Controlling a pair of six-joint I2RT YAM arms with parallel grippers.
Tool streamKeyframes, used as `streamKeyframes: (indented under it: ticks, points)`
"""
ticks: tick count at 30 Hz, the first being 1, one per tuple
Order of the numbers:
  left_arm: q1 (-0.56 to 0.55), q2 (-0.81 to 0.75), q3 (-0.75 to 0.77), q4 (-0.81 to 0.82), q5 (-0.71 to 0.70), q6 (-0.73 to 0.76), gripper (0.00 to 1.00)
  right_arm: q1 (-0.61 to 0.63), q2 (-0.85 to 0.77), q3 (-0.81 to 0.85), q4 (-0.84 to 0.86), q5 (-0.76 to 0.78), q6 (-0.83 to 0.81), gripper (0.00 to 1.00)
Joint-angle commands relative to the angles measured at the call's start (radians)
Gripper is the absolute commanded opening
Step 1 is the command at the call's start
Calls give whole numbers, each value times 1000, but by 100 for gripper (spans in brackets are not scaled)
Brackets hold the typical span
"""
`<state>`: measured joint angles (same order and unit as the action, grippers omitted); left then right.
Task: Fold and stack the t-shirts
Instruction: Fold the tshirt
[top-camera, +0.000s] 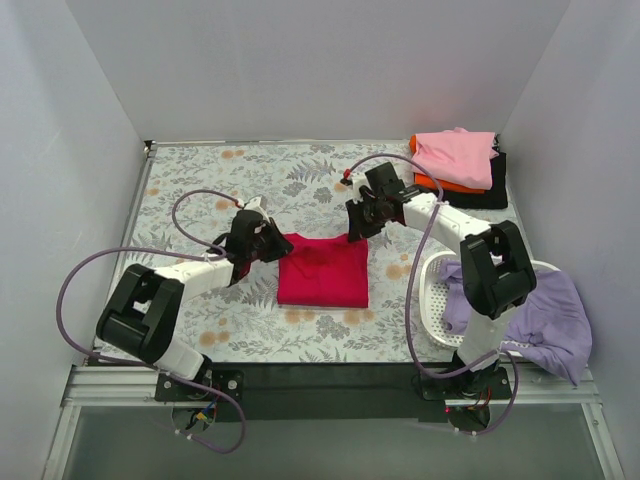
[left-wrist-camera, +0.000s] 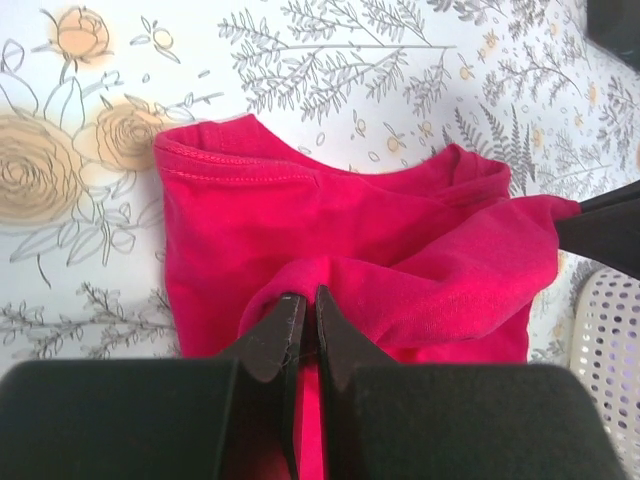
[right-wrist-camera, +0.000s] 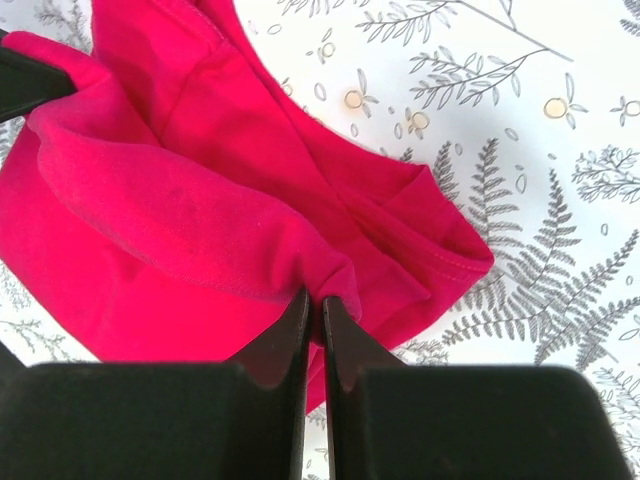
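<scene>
Both claws gripped the red t-shirt (top-camera: 325, 275), which lay folded in the middle of the table (top-camera: 200, 185). The left gripper (left-wrist-camera: 308, 302) was clamped on its far left corner and the right gripper (right-wrist-camera: 312, 300) on its far right corner. A pink t-shirt (top-camera: 455, 155) topped the far-right pile, and a lavender t-shirt (top-camera: 555, 320) hung over the basket (top-camera: 430, 292).

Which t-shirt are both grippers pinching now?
The red t-shirt, mid-table: the left gripper and right gripper each pinch its cloth. The stack of shirts far right and the lavender shirt on the basket lie untouched.
</scene>
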<state>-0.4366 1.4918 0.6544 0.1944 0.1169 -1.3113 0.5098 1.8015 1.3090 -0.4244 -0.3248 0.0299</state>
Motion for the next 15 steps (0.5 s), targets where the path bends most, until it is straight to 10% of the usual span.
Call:
streamKeyframes:
  ticks: [1,5,9,15]
  points:
    - [16,27,60,13,-9,24,0,-16,36,81,29,-7,-13,1]
    - [21,54,109,-27,-80,30,11,-34,68,142,27,12,-2,6]
    - [38,32,242,-114,-247,47,35,-62,10,190,24,85,19,37]
    - [38,-60,332,-181,-330,89,46,-79,-193,101,33,243,36,66]
